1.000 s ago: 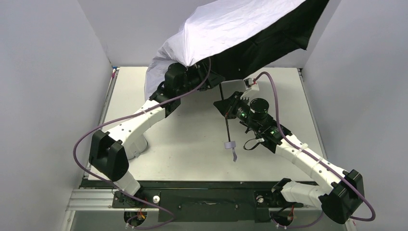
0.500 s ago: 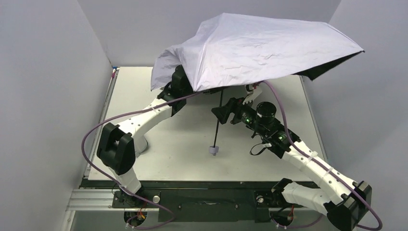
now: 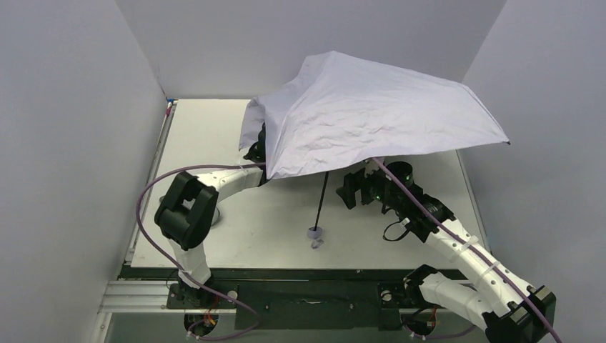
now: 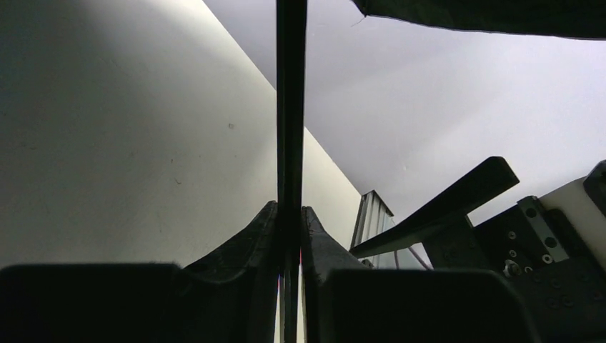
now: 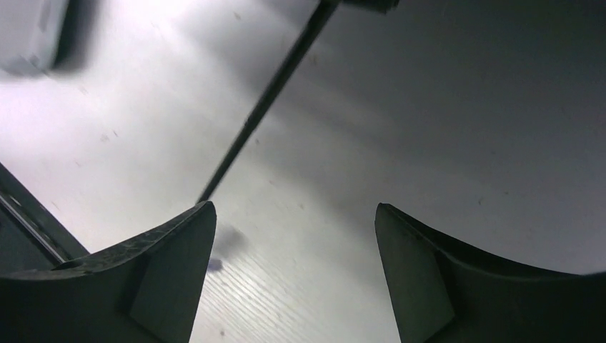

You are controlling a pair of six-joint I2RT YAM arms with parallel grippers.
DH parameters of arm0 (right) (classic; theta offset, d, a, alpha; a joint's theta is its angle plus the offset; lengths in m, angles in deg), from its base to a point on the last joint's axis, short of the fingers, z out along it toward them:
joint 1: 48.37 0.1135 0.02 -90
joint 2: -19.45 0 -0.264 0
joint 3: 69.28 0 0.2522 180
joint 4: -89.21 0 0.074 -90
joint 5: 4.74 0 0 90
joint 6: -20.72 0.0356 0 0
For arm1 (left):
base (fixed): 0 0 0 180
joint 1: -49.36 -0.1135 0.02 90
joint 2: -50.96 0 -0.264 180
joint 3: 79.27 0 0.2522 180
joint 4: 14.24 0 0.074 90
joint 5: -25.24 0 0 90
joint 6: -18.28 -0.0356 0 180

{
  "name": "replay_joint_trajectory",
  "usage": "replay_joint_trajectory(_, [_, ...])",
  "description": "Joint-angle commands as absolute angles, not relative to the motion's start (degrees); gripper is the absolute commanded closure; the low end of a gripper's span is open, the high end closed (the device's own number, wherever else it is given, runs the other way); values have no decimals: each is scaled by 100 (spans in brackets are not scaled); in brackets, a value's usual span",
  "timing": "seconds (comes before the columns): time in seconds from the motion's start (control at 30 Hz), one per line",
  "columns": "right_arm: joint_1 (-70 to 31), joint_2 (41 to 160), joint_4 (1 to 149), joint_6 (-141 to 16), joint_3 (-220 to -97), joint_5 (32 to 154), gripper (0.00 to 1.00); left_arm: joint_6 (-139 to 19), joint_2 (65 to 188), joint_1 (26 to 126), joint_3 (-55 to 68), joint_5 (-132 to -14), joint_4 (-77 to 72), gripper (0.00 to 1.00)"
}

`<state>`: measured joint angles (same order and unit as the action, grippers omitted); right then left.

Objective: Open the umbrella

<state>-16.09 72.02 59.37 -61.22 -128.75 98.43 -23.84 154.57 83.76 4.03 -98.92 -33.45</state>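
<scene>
Since the earlier frame, the compact umbrella with the crumpled pale lavender-white canopy (image 3: 371, 114) has sunk lower and settled nearly level. Its fabric is spread from 11 to 2 o'clock over the white table (image 3: 193, 143). Its thin black shaft (image 3: 321, 199) slants down toward 6 o'clock and ends in the small pale round handle (image 3: 313, 232), which sits at or just above the tabletop (hard to judge from above). In the left wrist view, the left gripper (image 4: 289, 218) is clamped tight on a thin black rod, probably that shaft. The right gripper (image 5: 294, 211) has its fingers wide apart and grips nothing; the shaft passes at its 11 o'clock, untouched.
</scene>
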Motion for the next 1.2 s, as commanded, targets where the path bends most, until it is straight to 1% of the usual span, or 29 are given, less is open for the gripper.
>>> replay_joint_trajectory(0.0, [-1651, 7035, 5632, -7087, -12723, 9689, 23, -2366, 15537, 8275, 85, -10236, -4237, 84])
replay_joint_trajectory(0.03, [-1652, 7025, 5553, -7209, -12715, 9687, 23, -2378, 15465, 8258, 10, -10246, -4243, 73])
replay_joint_trajectory(0.07, [-1653, 7001, 5516, -7271, -12687, 9693, 23, -2429, 15426, 8245, -147, -10275, -4212, 64])
replay_joint_trajectory(0.1, [-1654, 6970, 5465, -7398, -12671, 9690, 23, -2467, 15314, 8225, -220, -10292, -4178, 58])
replay_joint_trajectory(0.13, [-1650, 6963, 5454, -7453, -12625, 9661, 23, -2590, 15250, 8215, -374, -10298, -4018, 48])
replay_joint_trajectory(0.17, [-1654, 6941, 5449, -7549, -12596, 9643, 23, -2671, 15107, 8197, -439, -10299, -3901, 43])
replay_joint_trajectory(0.2, [-1654, 6939, 5447, -7594, -12552, 9614, 23, -2850, 15028, 8188, -550, -10282, -3573, 36])
replay_joint_trajectory(0.23, [-1653, 6948, 5434, -7689, -12533, 9602, 23, -2941, 14891, 8162, -656, -10264, -3401, 31])
replay_joint_trajectory(0.27, [-1654, 6956, 5430, -7721, -12512, 9593, 23, -3075, 14819, 8149, -708, -10245, -3070, 21])
replay_joint_trajectory(0.3, [-1659, 6979, 5415, -7794, -12493, 9591, 22, -3137, 14683, 8119, -836, -10237, -2926, 17])
replay_joint_trajectory(0.37, [-1667, 6995, 5407, -7894, -12465, 9585, 22, -3261, 14448, 8064, -1107, -10240, -2627, 4])
replay_joint_trajectory(0.4, [-1670, 6997, 5404, -7940, -12454, 9578, 22, -3322, 14276, 8023, -1206, -10245, -2490, 1])
replay_joint_trajectory(0.5, [-1671, 7007, 5354, -8043, -12428, 9593, 22, -3577, 13886, 7952, -1635, -10175, -2113, 3])
replay_joint_trajectory(0.57, [-1671, 6996, 5276, -8127, -12425, 9590, 22, -4284, 13613, 7936, -1712, -10042, -1117, 3])
replay_joint_trajectory(0.67, [-1680, 6947, 5051, -8337, -12419, 9567, 22, -4874, 13144, 7882, -1876, -9819, -368, 3])
replay_joint_trajectory(0.83, [-1686, 6797, 4589, -8787, -12426, 9515, 19, -5691, 12276, 7866, -2529, -9243, 373, 3])
replay_joint_trajectory(0.97, [-1680, 6626, 4230, -9205, -12391, 9568, 18, -5971, 11787, 7856, -2811, -8986, 1053, 3])
replay_joint_trajectory(1.1, [-1690, 6439, 3931, -9641, -12280, 9462, 17, -5817, 11271, 7788, -3126, -8910, 1498, 3])
replay_joint_trajectory(1.17, [-1687, 6307, 3838, -9697, -12186, 9355, 17, -5551, 10666, 7645, -3393, -9017, 1521, 3])
